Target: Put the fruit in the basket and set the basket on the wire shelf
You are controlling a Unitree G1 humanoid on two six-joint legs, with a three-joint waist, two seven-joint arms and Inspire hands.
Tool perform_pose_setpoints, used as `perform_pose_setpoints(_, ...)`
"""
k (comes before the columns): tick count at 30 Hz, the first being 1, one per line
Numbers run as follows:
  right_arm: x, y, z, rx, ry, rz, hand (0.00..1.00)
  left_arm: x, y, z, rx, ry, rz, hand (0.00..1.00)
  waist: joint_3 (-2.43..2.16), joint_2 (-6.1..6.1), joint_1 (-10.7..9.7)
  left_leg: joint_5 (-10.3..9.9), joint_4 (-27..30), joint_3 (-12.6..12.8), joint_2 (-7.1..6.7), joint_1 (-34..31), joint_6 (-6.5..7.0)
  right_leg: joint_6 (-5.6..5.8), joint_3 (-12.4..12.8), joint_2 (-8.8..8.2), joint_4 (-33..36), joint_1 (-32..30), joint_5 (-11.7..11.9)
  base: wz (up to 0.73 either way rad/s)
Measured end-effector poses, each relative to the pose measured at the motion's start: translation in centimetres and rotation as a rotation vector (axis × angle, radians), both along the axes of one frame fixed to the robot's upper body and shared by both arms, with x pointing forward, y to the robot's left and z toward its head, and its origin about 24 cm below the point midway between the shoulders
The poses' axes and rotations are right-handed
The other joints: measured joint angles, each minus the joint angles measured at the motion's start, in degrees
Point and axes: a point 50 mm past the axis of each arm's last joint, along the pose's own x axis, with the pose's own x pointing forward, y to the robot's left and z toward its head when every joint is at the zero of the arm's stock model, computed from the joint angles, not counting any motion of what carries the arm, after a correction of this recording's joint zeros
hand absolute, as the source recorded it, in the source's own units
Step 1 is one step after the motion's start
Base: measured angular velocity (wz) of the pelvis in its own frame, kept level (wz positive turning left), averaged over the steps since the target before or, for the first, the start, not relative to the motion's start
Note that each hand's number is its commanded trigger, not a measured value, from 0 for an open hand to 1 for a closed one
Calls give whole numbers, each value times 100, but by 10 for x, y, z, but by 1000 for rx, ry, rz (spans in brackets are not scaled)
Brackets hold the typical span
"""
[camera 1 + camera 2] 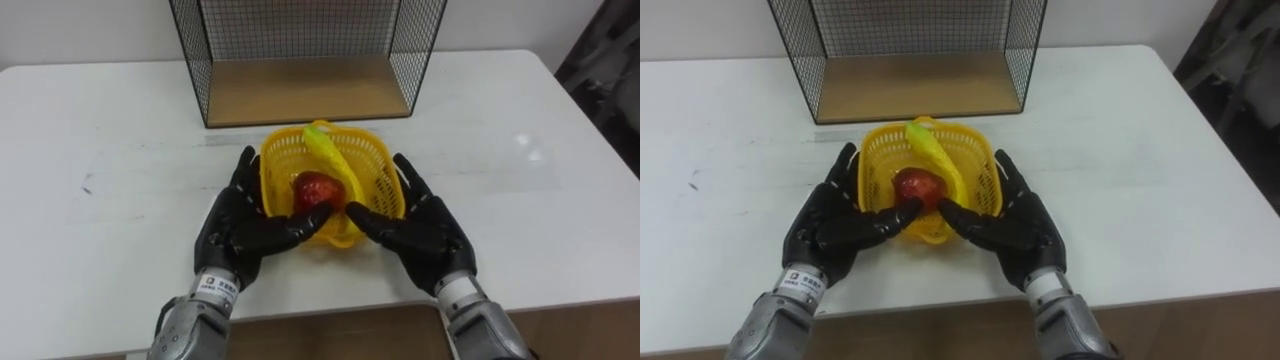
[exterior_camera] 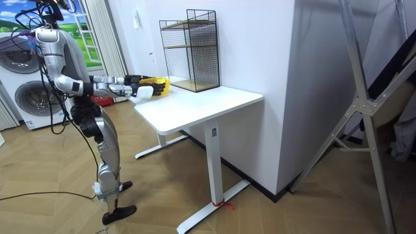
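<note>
While the left robot hand (image 1: 240, 225) lies flat against the left wall of the yellow plastic basket (image 1: 283, 160), its fingers are straight and spread, pointing away from the robot. Its thumb reaches inward to the basket's near rim. It is released rather than clenched, pressing the wall without curling round it. The basket sits upright on the white tabletop (image 1: 100, 150), mouth up, directly between the two palms. Just off the left thumb's tip, a red fruit (image 1: 317, 188) rests inside on the basket's floor. Beside it lies a yellow-green fruit (image 1: 330, 155), whose long axis runs from the far rim back toward the near rim, slanting a little toward the right robot hand (image 1: 420, 225). That hand mirrors the other: fingers straight against the basket's right wall, thumb angled in to the near rim, uncurled. Beyond both sets of fingertips, close behind the basket, stands the black wire shelf (image 1: 195, 60) with its wooden bottom board facing the robot. In the room view the robot stands at the tabletop's end, both arms stretched forward.
</note>
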Motion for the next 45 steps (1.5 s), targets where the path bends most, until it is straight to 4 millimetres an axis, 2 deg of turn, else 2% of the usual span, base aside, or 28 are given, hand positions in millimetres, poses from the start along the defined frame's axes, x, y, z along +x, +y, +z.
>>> perform_pose_setpoints(4,6,0,6,-6,-28,0,0,1,0,6,-8,-31,3,0,-9,17,-2,1,-3,2,0,9,0,0,0,0,11,-2,0,0)
perform_pose_setpoints(15,16,3,38,-11,-163,-12,0,10,1,32,-28,-147,14,0,-9,73,-1,0,-3,1,3,57,0,-2,-6,0,18,47,2,0)
perform_pose_setpoints(20,17,4,44,-46,-197,-6,0,12,1,35,-30,-164,16,0,-20,110,2,-1,-4,-7,3,87,-1,-3,-17,0,20,76,3,0)
perform_pose_setpoints(28,17,4,48,-66,-222,-5,0,12,2,36,-30,-168,19,0,-20,110,30,-1,-5,-6,3,89,-1,-3,-19,-1,20,78,3,0)
perform_pose_setpoints(33,17,7,58,-129,-282,7,0,13,2,36,-33,-174,26,0,-20,109,92,-1,-2,-3,3,136,-1,-3,-15,0,10,127,3,0)
perform_pose_setpoints(38,17,8,61,-124,-296,7,0,13,4,37,-18,-183,30,0,-6,86,145,-7,11,-15,19,129,-8,-2,-18,11,51,117,1,0)
perform_pose_setpoints(41,18,10,61,-111,-297,4,0,13,4,42,-6,-209,32,0,7,61,164,-170,403,-20,125,-105,-41,-33,-13,74,321,-110,-72,-5)
perform_pose_setpoints(43,18,10,61,-98,-296,5,0,13,5,43,-6,-211,37,0,18,40,163,-346,755,-37,209,-205,-76,-74,-17,119,576,-148,-220,-3)
perform_pose_setpoints(45,18,10,62,-70,-303,6,0,14,7,44,-7,-216,44,0,27,-8,238,-598,1318,-52,324,-353,-142,-156,-6,167,1090,-335,-512,-10)
